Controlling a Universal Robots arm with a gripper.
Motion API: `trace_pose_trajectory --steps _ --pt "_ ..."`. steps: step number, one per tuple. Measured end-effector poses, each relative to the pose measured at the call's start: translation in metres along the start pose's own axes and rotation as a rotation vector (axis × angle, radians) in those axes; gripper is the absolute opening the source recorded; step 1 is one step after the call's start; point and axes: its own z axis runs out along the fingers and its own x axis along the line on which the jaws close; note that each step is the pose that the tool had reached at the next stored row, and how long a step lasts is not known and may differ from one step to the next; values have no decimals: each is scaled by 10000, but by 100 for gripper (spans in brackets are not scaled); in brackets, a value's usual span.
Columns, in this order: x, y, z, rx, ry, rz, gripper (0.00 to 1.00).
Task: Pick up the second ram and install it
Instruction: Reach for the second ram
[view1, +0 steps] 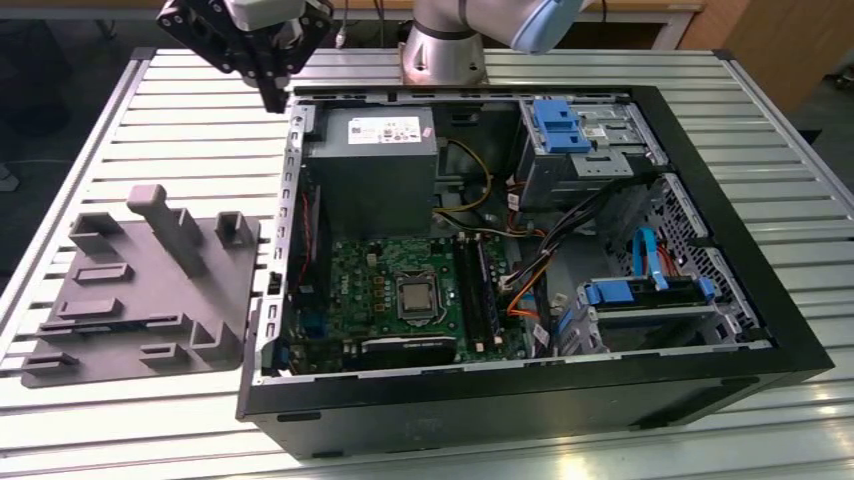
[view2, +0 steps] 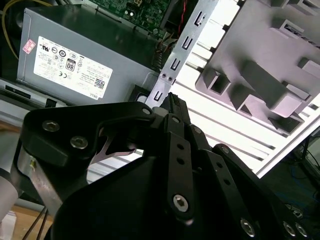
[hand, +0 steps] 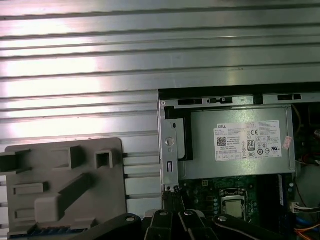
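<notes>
- Black end effector, close up in both wrist views, hangs pointing down with its fingers pressed together.
- Grey moulded tray sits on the slatted table, well apart from the end effector, toward the exterior view's left.
- Slim dark strip, seemingly the second ram, sits edge-on in that tray, far from the end effector.
- Open computer case lies just beside the end effector, toward the exterior view's right. Its power supply is nearest the end effector, and the motherboard is farther off.

One end effector, one computer case, one tray.
</notes>
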Motion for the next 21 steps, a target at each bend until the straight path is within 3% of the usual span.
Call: trace_pose_trajectory --steps 21 --pt "122 -10 1 0 0 1 11"
